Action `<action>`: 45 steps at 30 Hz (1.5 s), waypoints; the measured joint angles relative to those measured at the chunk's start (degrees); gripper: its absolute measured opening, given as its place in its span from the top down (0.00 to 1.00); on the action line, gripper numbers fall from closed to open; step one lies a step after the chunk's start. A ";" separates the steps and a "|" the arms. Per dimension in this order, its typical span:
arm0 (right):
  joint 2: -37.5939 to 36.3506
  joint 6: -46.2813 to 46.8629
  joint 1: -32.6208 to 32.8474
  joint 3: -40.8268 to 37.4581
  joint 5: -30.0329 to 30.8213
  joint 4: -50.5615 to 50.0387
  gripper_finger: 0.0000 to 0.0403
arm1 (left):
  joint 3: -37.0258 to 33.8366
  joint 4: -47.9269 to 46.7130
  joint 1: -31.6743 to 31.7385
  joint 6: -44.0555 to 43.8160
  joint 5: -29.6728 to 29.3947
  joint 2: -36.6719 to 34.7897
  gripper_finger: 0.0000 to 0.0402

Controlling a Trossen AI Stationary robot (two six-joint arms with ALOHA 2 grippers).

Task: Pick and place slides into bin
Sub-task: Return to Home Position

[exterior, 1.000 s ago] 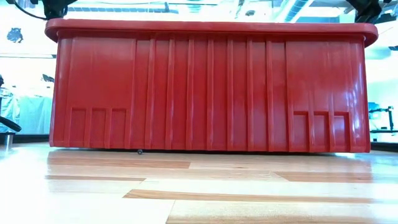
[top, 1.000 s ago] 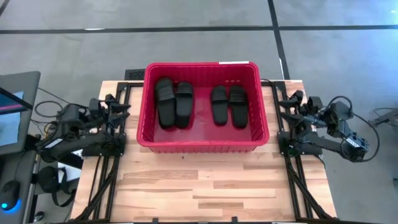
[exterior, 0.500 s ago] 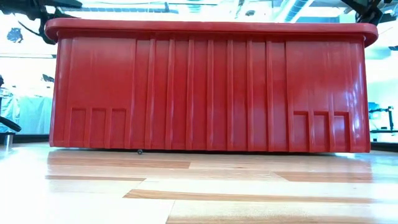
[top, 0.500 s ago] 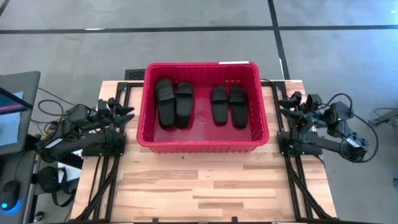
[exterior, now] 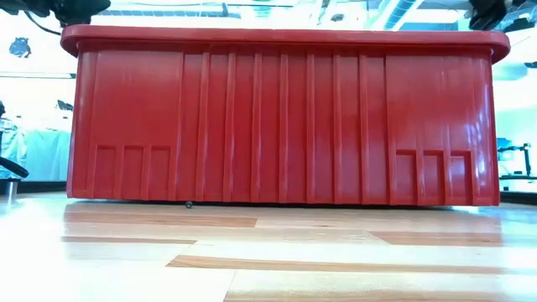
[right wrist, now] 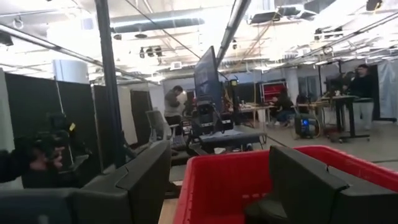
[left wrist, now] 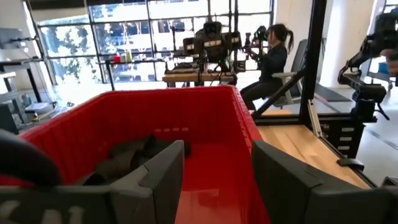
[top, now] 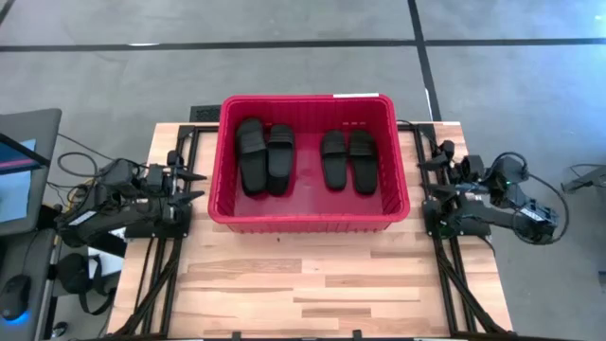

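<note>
Arms drew back | left fingers (left wrist: 163,179) wide | right fingers (right wrist: 147,175) wide | both clear of bin (top: 308,224) | slides (top: 252,156) inside

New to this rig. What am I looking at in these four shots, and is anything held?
It is a two-armed robot at a wooden table. The high view looks straight down; the low view sits at table height, filled by the wall of the red bin; each wrist view looks past that arm's own two fingers. The bin stands on the table with four black slides lying inside, in two pairs. The left gripper sits beside the bin's left side, the right gripper beside its right. Both are open and hold nothing.
</note>
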 joint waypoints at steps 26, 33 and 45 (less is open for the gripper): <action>-0.01 -10.04 13.61 -7.77 -1.06 12.25 0.37 | -11.52 23.37 -10.89 2.77 3.69 0.00 0.56; -0.01 -9.98 15.20 -7.79 1.49 14.05 0.37 | -11.52 24.39 -13.56 2.55 2.08 0.00 0.56; -0.01 -8.35 15.08 -7.77 1.62 10.18 0.37 | -11.52 22.97 -14.23 0.23 4.93 0.00 0.56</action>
